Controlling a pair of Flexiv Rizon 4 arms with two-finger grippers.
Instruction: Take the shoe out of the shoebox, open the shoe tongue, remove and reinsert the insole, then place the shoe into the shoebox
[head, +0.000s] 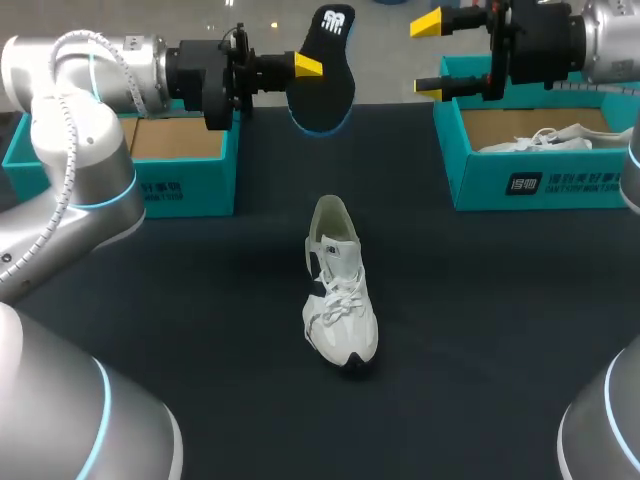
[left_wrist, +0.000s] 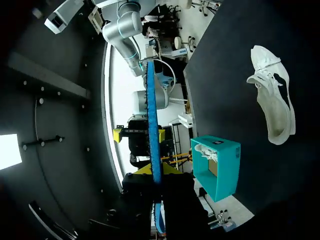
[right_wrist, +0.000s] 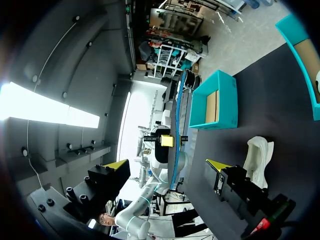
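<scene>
— Head view first: any writing?
— White print on the front of the right shoebox (head: 530, 185) and a white logo on the black insole (head: 322, 70); neither is read off here. The left gripper (head: 306, 67) pinches that insole in the air. The right gripper (head: 430, 55) is spread wide and holds nothing. The white shoe (head: 340, 295) stands mid-table (head: 200, 330).
— Left wrist?
— The insole (left_wrist: 152, 115) shows edge-on, clamped between the yellow tips. The shoe (left_wrist: 274, 100) lies off to one side.
— Right wrist?
— The fingertips (right_wrist: 116, 165) are far apart, and the shoe (right_wrist: 257, 159) is beyond one finger.

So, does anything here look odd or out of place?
Only the black insole: it hangs in the air, pinched by the left tool, while the white shoe stands mid-table. Nothing looks spilled or damaged.
</scene>
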